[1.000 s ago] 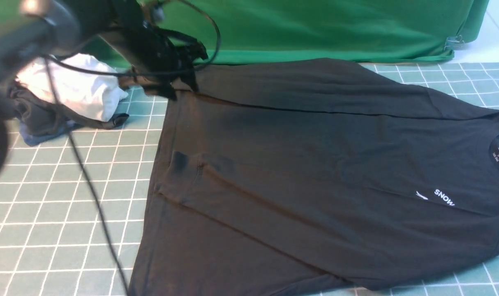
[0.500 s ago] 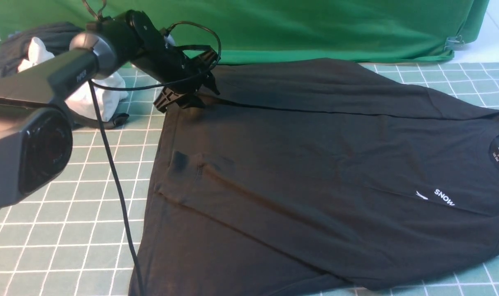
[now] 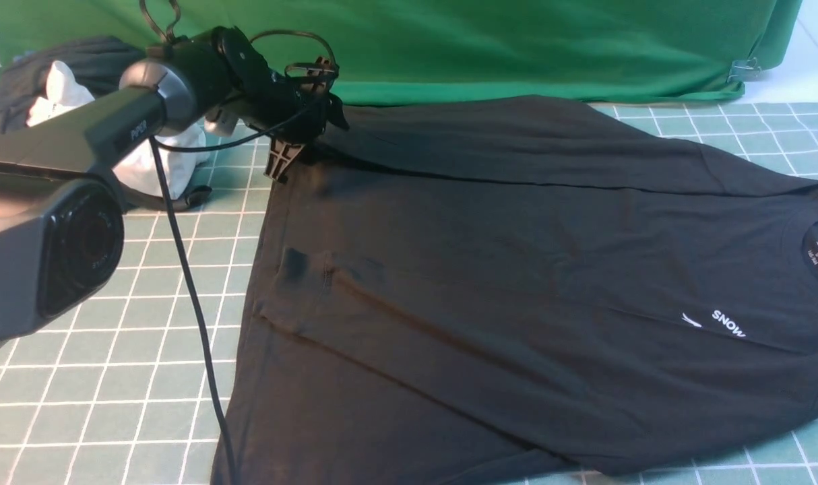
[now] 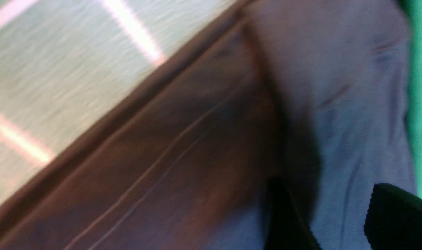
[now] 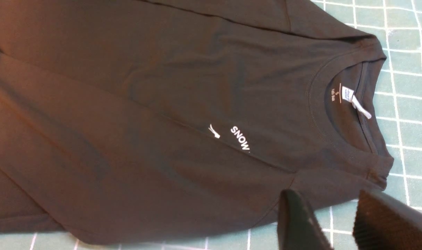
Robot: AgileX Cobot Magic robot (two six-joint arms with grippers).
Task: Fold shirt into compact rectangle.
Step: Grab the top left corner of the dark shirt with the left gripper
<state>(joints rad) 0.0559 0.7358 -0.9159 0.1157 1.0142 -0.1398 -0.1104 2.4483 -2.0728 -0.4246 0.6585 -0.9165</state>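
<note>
L tool (image 3: 300, 143), jaws apart, at far hem corner of shirt (image 3: 517, 269).

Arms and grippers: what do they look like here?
Left arm: dark grey tube, silver joint ring, small white lettering, looped black cable. Left gripper and right gripper: black fingers, ribbed pads.

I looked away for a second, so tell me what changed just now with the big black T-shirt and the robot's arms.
The left arm turned and is still moving. The left gripper dipped to the far left hem corner of the large black T-shirt, with its jaws apart and no cloth lifted. The shirt and the green gridded mat lie unchanged.
</note>
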